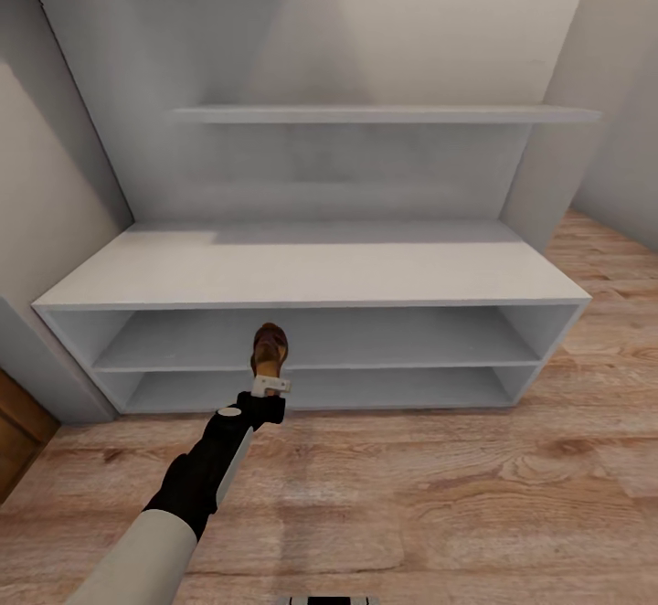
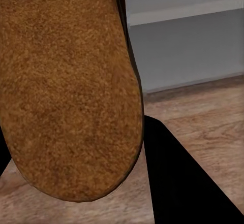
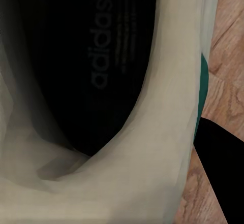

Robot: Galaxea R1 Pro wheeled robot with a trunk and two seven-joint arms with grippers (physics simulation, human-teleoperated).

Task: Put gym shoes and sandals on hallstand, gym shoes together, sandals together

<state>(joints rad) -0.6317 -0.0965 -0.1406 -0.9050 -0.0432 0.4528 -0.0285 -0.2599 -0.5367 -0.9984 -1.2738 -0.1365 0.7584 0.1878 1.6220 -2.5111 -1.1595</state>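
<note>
Our left pincer [image 1: 270, 388] is clamped on a sandal [image 1: 269, 349], long axis pointing into the rack [image 1: 311, 276], level with its upper tier. Right pincer's grip unclear; a gym shoe [image 3: 152, 148] sits close against its camera.

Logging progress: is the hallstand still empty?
Empty: the white two-tier hallstand shows bare top and tiers; the brown leather sandal hangs in the left tool before it.

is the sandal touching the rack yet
Apart. The head view shows the sandal held up by the left gripper in front of the rack, short of its front edge, with the open tiers visible behind it.
</note>
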